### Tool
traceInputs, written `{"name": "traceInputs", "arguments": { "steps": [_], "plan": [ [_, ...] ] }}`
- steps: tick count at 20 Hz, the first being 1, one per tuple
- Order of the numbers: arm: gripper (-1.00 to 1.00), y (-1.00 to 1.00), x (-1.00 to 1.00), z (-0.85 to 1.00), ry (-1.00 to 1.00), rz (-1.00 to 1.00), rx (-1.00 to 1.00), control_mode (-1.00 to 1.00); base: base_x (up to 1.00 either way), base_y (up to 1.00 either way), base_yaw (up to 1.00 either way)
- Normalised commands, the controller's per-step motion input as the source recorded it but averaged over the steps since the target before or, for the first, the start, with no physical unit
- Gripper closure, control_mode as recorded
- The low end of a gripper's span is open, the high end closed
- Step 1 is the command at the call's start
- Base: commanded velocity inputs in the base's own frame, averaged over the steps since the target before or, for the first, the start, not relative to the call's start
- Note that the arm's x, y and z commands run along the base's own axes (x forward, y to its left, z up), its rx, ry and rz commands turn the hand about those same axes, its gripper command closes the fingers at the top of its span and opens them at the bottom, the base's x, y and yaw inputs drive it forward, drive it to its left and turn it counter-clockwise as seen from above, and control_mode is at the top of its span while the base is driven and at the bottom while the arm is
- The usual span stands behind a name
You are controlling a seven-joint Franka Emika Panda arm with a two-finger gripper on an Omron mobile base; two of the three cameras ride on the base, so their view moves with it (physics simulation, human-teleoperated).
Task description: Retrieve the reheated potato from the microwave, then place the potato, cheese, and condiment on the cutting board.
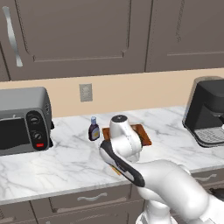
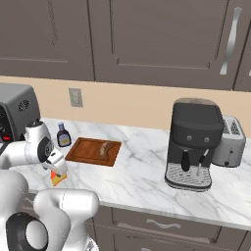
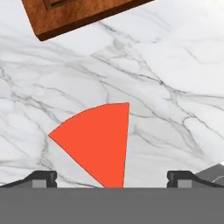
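Marble counter [image 1: 65,162] runs below dark brown cabinets [image 1: 78,35] and a beige wall with an outlet [image 1: 85,92]. At the far left stands a toaster oven [image 1: 24,120] with round knobs. At the right sits a black coffee machine [image 2: 195,144], with a silver toaster [image 2: 230,142] just beside it.

Near the middle lies the board [image 2: 93,151], reddish-brown wood with a raised rim. On it rests a small pale brown potato [image 2: 103,148], toward its right half in the right base view. The condiment [image 2: 63,135], a dark sauce bottle with a pale cap, stands upright on the counter just beside the board's left back corner, not on it.

The cheese [image 3: 97,142], an orange wedge, lies flat on the marble in front of the board, apart from it. The white arm bends down over it. The gripper [image 3: 112,177] hangs just above the wedge, jaws spread wide with one fingertip on each side, holding nothing
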Motion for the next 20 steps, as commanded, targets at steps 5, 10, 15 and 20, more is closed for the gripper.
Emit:
{"name": "traceInputs", "arguments": {
  "steps": [5,10,15,20],
  "plan": [
    [-1.00,0.12,0.20,-0.33,-0.06,0.05,-0.03,-1.00,0.00,0.00,0.00],
    [-1.00,0.02,0.20,-0.30,-0.08,0.02,-0.03,-1.00,0.00,0.00,0.00],
    [-1.00,0.00,0.10,-0.18,0.00,0.00,0.00,-1.00,0.00,0.00,0.00],
    [-1.00,0.00,0.12,-0.15,0.01,0.00,0.00,-1.00,0.00,0.00,0.00]
  ]
}}
